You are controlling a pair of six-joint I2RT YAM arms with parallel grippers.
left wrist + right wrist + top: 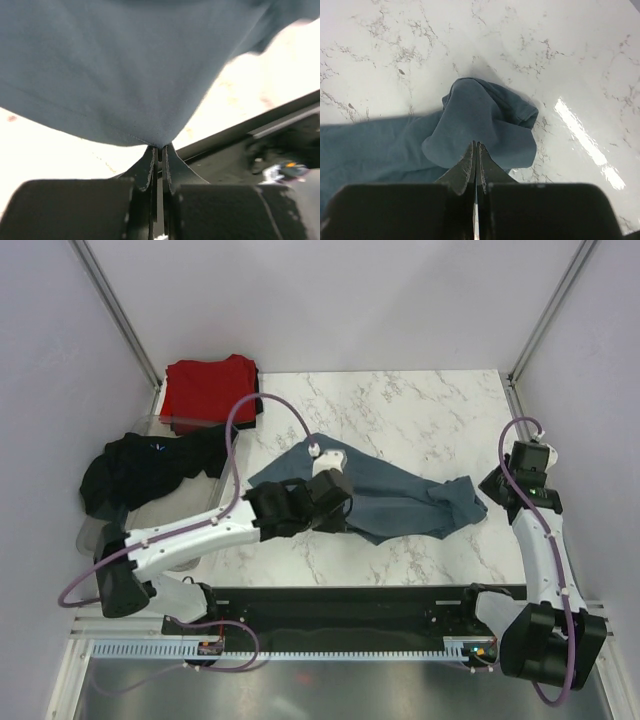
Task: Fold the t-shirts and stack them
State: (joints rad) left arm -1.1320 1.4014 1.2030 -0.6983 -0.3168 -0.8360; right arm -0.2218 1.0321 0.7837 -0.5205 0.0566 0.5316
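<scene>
The slate blue-grey t-shirt [410, 502] lies spread and rumpled across the middle of the marble table. My left gripper [338, 505] is shut on its left part; in the left wrist view the cloth [125, 75] hangs taut from the closed tips [160, 147]. My right gripper [492, 490] is shut, just above the shirt's bunched right end [485, 125], with no cloth seen between its tips [476, 144]. The bright red t-shirt [210, 385] lies folded at the back left. The black t-shirt [140, 470] lies crumpled at the left.
A clear grey plastic tray [185, 535] stands along the table's left side, holding the black shirt, with the red one at its far end. The black base rail [340, 600] runs along the near edge. Grey walls enclose the table on three sides.
</scene>
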